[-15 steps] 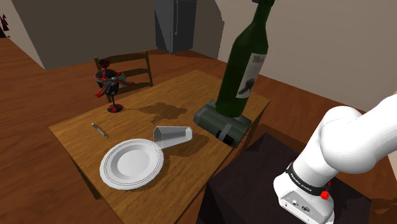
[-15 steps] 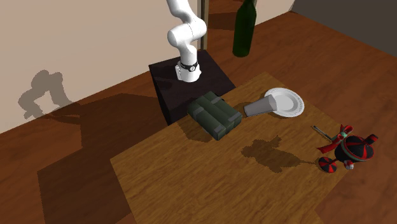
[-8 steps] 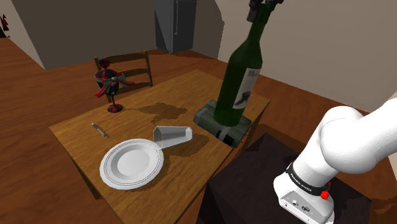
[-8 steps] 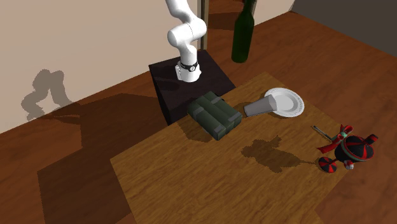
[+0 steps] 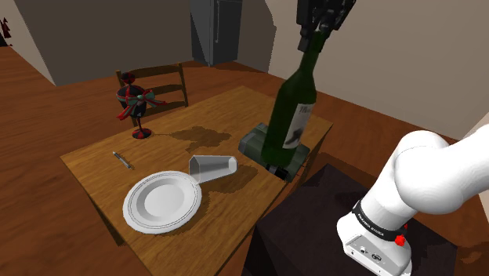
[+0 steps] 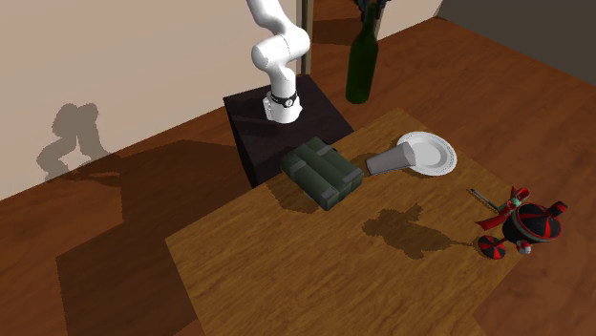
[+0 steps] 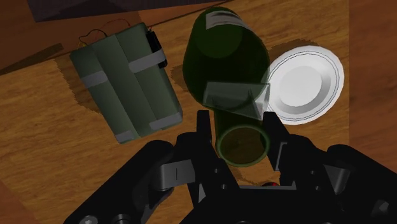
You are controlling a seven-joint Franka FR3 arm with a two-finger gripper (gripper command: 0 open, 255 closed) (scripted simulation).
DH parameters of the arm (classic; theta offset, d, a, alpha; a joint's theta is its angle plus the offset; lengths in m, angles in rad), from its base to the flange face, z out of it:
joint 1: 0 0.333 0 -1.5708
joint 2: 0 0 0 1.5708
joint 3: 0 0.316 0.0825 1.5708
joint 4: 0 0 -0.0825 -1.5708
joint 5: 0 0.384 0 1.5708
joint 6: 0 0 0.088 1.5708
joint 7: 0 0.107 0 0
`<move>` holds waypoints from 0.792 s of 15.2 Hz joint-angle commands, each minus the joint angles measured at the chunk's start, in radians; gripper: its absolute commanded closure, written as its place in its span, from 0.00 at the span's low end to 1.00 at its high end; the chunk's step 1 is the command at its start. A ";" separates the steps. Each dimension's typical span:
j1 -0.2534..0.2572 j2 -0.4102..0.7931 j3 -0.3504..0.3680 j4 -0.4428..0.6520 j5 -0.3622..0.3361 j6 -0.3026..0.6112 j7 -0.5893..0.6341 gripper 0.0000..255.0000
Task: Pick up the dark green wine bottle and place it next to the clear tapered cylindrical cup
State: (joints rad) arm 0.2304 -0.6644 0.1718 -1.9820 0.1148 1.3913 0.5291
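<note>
1. Two black fingers of the gripper [image 5: 315, 38] [image 7: 236, 126] are pinching the neck of the dark green wine bottle [image 5: 288, 118] [image 6: 360, 65] [image 7: 222, 51], one on each side just below its mouth.
2. Hanging from that grip, the bottle is leaning slightly in the shoulder view, with its base in the air above the wooden table [image 5: 94, 166] [image 6: 287, 277] and touching nothing.
3. Seen along the gripper, the bottle's body is hovering between a dark green strapped case [image 7: 124, 83] [image 5: 255, 146] [image 6: 323, 172] and a white plate [image 7: 306, 83] [image 5: 161, 201] [image 6: 436, 153].
4. Lying on its side, the clear tapered cup [image 5: 213, 167] [image 6: 387, 159] is resting against the plate's rim, near the case.
5. Standing at the table's far left edge in the shoulder view, a red and dark ornament [image 5: 135, 106] [image 6: 525, 224] is casting a shadow, well apart from the bottle.
6. Sitting on its dark box stand [image 5: 313, 227] [image 6: 250, 138] beside the table, the white arm [image 5: 423, 188] [image 6: 277, 57] is reaching upward.
</note>
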 commanded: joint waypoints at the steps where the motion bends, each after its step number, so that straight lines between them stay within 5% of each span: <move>1: 0.001 -0.012 0.001 -0.037 0.002 0.025 -0.002 1.00; 12: 0.009 -0.076 0.009 -0.233 0.013 0.158 -0.010 1.00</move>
State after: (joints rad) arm 0.2378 -0.7350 0.1772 -2.1966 0.1258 1.5354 0.5176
